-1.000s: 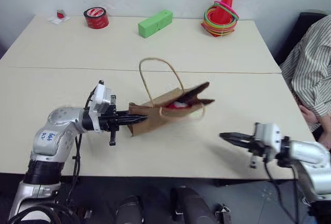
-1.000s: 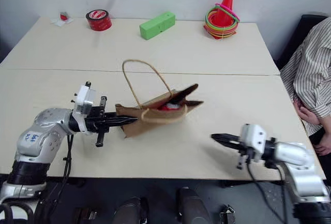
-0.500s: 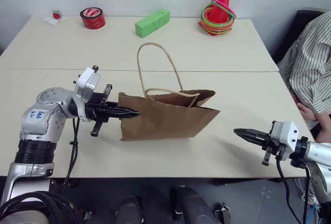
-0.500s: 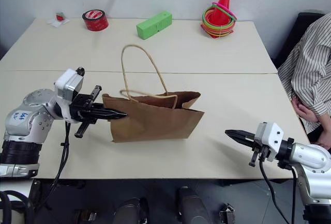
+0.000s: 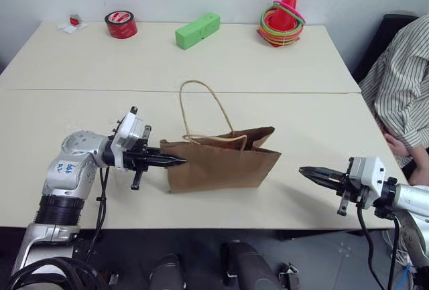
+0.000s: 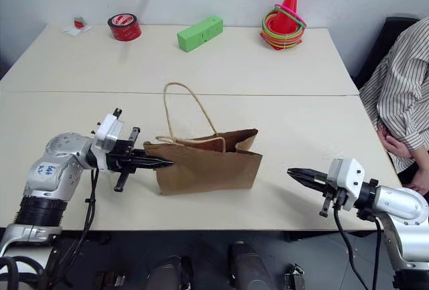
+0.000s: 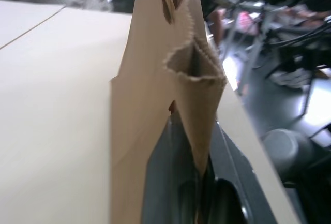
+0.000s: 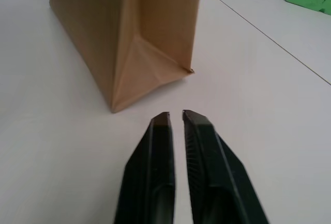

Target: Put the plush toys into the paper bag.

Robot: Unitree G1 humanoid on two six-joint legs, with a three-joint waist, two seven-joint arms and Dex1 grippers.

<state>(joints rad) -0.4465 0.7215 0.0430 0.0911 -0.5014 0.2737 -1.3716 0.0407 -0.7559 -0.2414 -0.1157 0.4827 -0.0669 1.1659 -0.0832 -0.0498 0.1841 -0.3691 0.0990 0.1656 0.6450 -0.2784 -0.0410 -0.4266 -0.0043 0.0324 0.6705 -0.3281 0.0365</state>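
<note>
The brown paper bag (image 5: 221,166) stands upright near the table's front edge, its mouth up. One tan cord handle (image 5: 204,102) arches above it. My left gripper (image 5: 177,161) points level at the bag's left edge and is shut on the bag's side fold (image 7: 194,69), which sits between its black fingers (image 7: 165,177). My right gripper (image 5: 307,171) hovers to the right of the bag, apart from it. Its fingertips (image 8: 163,123) are parted by a thin gap with nothing between them. The plush toys are hidden from view.
Along the back of the table are a red tape roll (image 5: 120,23), a green block (image 5: 199,30) and an orange cone with coloured rings (image 5: 285,17). A person in a striped shirt (image 5: 402,82) sits at the table's right end.
The bag has gone from lying tipped with its mouth to the right to standing upright. My left gripper stayed at its left edge. The right fingers have parted slightly.
</note>
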